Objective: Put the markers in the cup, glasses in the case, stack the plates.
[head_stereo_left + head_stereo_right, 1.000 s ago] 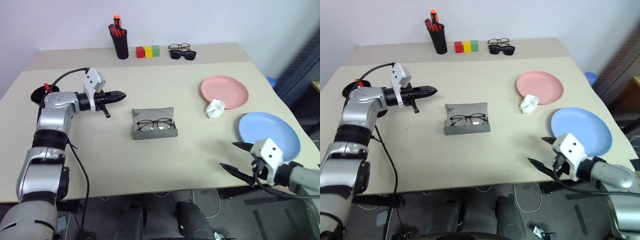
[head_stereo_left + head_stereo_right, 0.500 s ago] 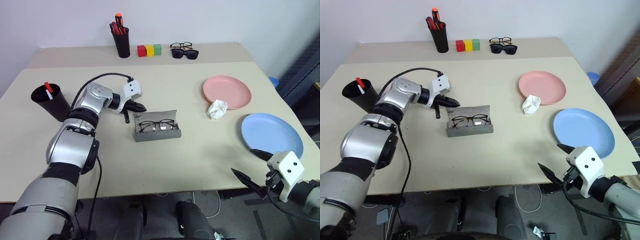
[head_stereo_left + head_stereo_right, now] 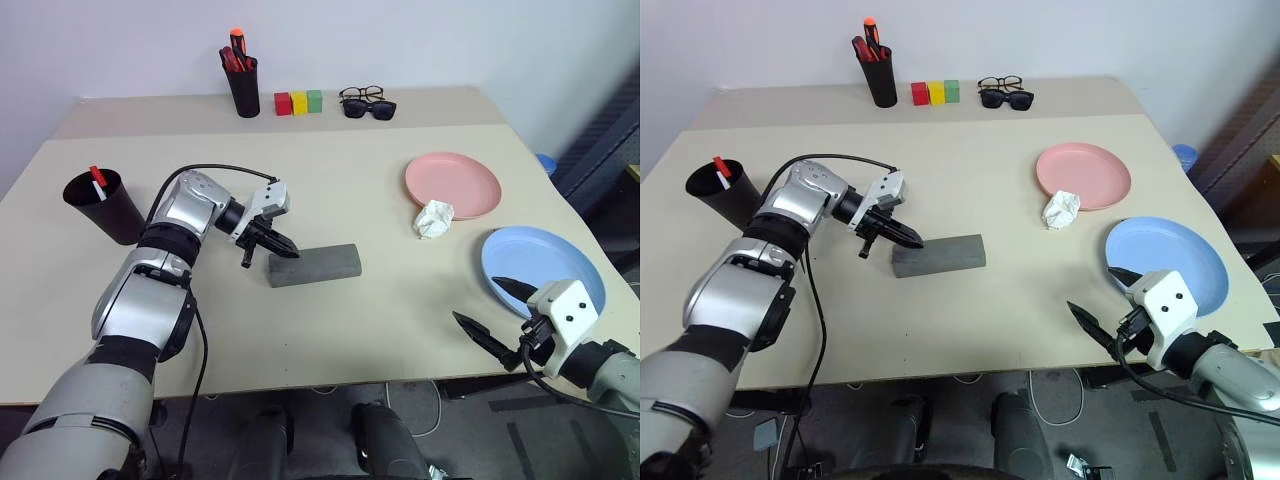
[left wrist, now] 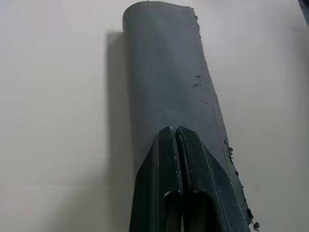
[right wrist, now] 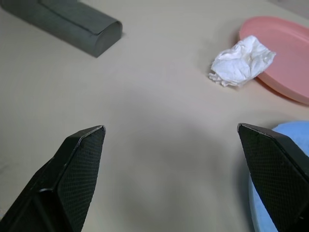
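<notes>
The case (image 3: 313,265) lies closed mid-table, left jaws (image 3: 286,248) shut at its end, right jaws (image 3: 494,314) wide, empty.

I see a matt grey cloth-textured case (image 3: 313,265) with frayed edges, smooth matt beige bench (image 3: 350,320), crumpled white paper (image 3: 432,217), smooth plastic pink plate (image 3: 452,183) and blue plate (image 3: 545,268), my right pincer (image 5: 178,169) pads cross-hatched black

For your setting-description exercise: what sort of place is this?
Probably an office or lab workspace: a beige table against a plain wall, a pen holder with pens, and cables on the floor beneath.
</notes>
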